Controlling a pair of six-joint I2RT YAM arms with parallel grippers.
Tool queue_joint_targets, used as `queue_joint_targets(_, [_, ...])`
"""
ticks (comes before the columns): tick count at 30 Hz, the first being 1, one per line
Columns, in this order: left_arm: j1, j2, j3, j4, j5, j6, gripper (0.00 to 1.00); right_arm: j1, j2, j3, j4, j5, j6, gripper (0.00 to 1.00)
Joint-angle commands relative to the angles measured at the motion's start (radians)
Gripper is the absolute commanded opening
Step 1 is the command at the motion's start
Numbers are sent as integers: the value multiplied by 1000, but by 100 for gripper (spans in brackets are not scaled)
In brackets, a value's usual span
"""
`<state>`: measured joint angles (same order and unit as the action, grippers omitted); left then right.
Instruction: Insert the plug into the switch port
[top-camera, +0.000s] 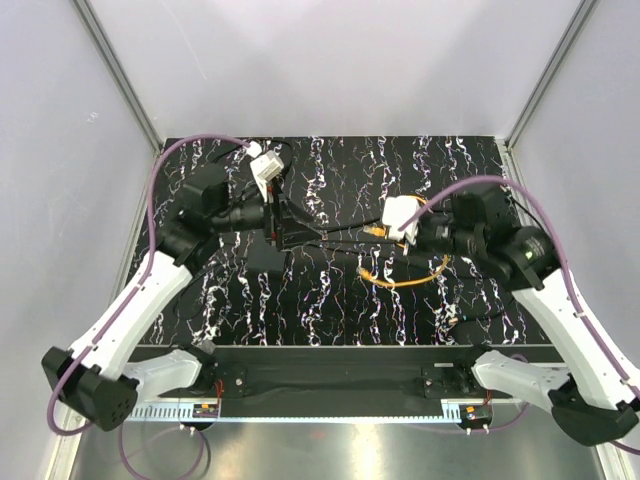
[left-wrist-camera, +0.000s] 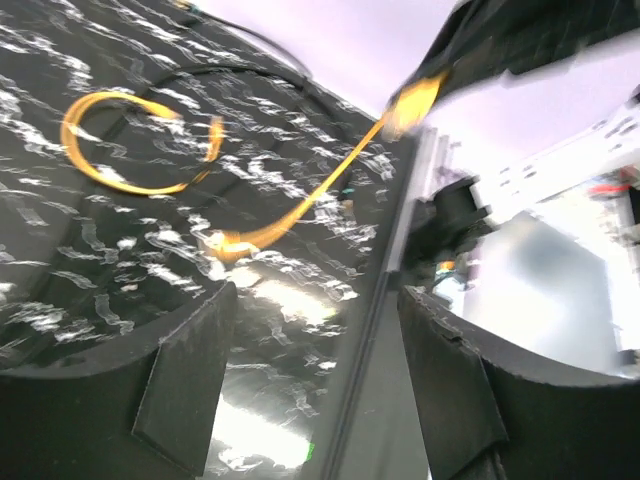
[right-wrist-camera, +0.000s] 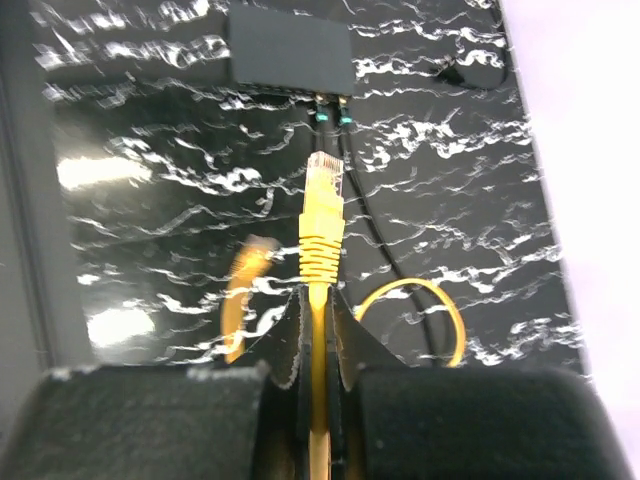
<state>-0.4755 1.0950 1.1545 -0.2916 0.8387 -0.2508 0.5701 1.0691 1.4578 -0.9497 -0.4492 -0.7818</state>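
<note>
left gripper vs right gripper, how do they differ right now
The left gripper stands open and empty; the right gripper is shut on the orange cable just behind the plug. The right gripper points the plug at the switch box, not yet in; the left gripper's view shows no box. Both are black.

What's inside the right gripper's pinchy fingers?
The right gripper pinches the orange cable just behind its plug, which sticks out toward the black box. The bit of cable deeper between the pads is covered.
</note>
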Motion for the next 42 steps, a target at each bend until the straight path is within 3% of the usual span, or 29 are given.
queue_joint_targets(1, [8, 28, -30, 167, 114, -181, 70, 71, -78, -117, 220, 171, -125, 0])
queue_joint_targets(5, [9, 45, -139, 366, 175, -430, 70, 108, -150, -240, 330, 215, -198, 0])
queue_joint_targets(6, [9, 48, -165, 478, 181, -537, 70, 109, -155, -240, 330, 204, -200, 0])
queue_joint_targets(9, [9, 49, -216, 590, 192, -610, 71, 113, -143, -228, 321, 195, -180, 0])
queue_joint_targets(18, [9, 17, -98, 369, 204, -294, 71, 114, -74, -111, 215, 100, 48, 0])
queue_joint_targets(23, [8, -7, -90, 349, 208, -248, 71, 114, -64, -74, 201, 63, 119, 0])
queue_joint_targets(25, [9, -36, -66, 295, 179, -109, 71, 114, -57, -53, 184, 34, 159, 0])
queue_joint_targets(29, [-37, -95, 0, 54, 65, 368, 71, 114, 7, 2, 86, -101, 284, 0])
queue_joint_targets(30, [-57, -107, 14, -46, 30, 562, 71, 113, 23, 10, 65, -168, 314, 0])
queue_joint_targets(33, [-139, -129, 39, -141, -110, 796, 68, 113, 60, 4, 23, -296, 424, 0])
queue_joint_targets(38, [-233, -126, 68, -241, -156, 990, 65, 114, 63, -57, 103, -388, 571, 0])
queue_joint_targets(42, [-278, -113, 80, -326, -150, 1090, 60, 112, 86, -36, 115, -410, 590, 0])
